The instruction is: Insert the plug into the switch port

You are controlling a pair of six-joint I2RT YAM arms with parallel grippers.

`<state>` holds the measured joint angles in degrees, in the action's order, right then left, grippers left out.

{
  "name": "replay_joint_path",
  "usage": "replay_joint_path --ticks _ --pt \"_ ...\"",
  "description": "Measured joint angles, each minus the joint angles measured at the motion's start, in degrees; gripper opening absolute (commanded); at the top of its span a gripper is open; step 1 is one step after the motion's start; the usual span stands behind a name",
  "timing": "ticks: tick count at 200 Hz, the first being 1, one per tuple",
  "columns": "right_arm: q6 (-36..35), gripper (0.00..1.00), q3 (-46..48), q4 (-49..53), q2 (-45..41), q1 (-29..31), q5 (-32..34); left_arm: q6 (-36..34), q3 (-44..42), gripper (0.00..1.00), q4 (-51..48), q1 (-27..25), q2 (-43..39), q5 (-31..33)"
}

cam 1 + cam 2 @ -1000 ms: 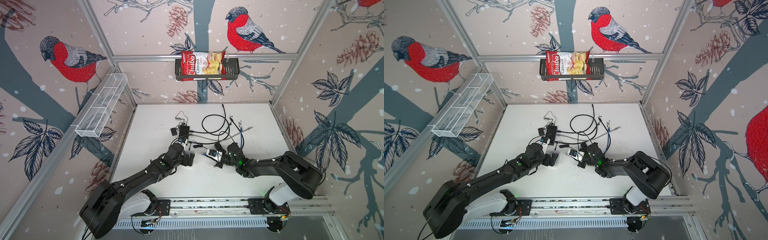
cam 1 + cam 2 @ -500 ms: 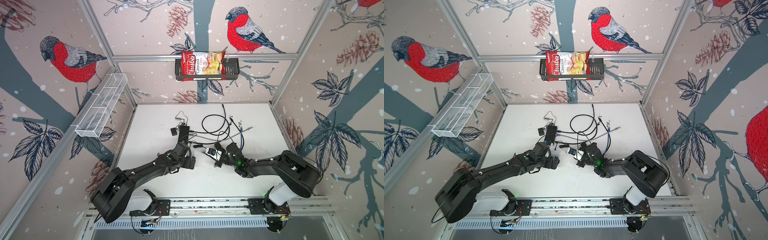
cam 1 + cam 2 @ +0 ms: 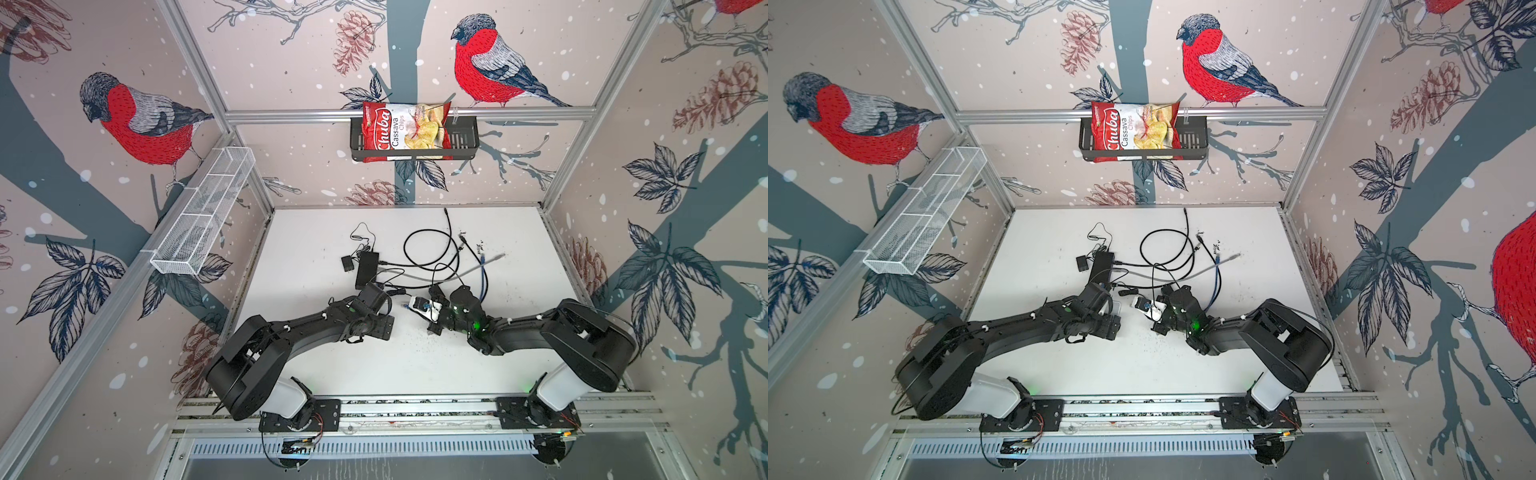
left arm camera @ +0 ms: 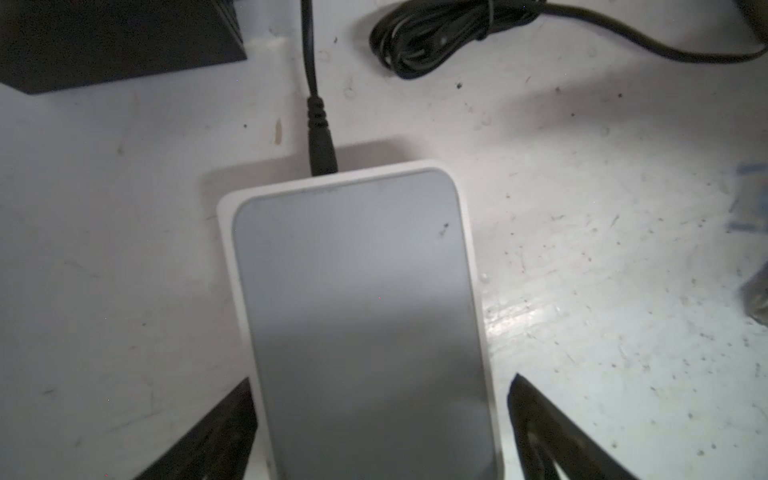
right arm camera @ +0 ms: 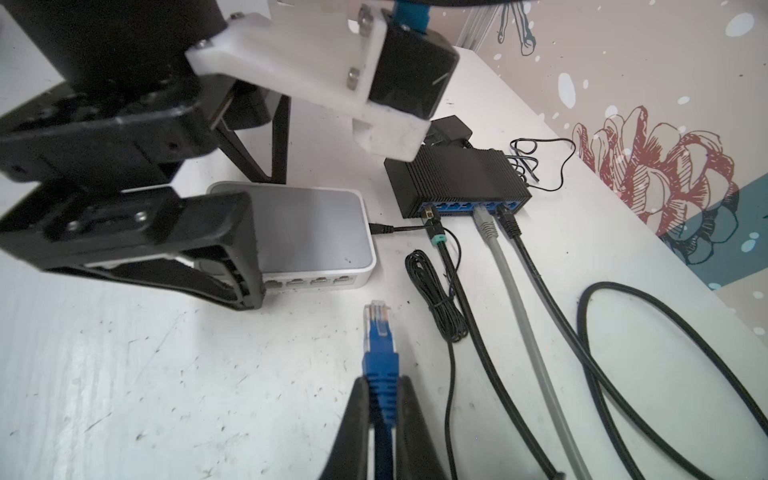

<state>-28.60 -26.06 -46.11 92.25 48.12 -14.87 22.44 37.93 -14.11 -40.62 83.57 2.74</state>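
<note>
The plug (image 5: 376, 328) is not in a port yet. The right gripper (image 5: 383, 384) pinches its blue boot, and the clear tip hangs just above the table (image 3: 415, 374), near the white switch (image 5: 307, 224) but apart from it. The tip points roughly at the row of ports (image 5: 311, 282) on the side of the switch facing it. It seems to aim a little past the end of that row, so lining up and pushing in are probably all that is left.

The left gripper (image 4: 382, 382) is spread around the white switch. One finger (image 4: 232, 415) lies against its edge and the other finger (image 4: 540, 419) stands just clear, so the switch looks bracketed, not clamped. A black switch (image 5: 457, 178) with three cables already plugged in sits just beyond.

In both top views the left arm (image 3: 316, 328) and the right arm (image 3: 519, 332) stretch low over the table from the bottom of the frame, meeting near the middle.
</note>
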Motion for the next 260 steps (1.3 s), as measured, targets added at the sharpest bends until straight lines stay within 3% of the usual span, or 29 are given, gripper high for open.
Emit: replay_joint_path --ticks 32,68,181,260 --pt "0.0 0.00 -0.1 -0.1 0.4 0.2 0.0 -0.4 0.1 0.62 1.0 0.0 0.7 0.8" --pt "0.0 0.01 -0.2 -0.1 0.9 0.3 0.0 -0.8 -0.1 0.50 2.3 0.0 0.9 0.7" --pt "3.1 0.00 1.0 -4.1 1.5 0.6 -0.1 1.3 -1.6 0.46 4.6 0.0 -8.0 -4.3" --pt "3.7 0.00 0.9 -6.0 1.4 0.9 -0.5 1.7 -2.1 0.46 4.8 0.0 -8.0 -5.6"
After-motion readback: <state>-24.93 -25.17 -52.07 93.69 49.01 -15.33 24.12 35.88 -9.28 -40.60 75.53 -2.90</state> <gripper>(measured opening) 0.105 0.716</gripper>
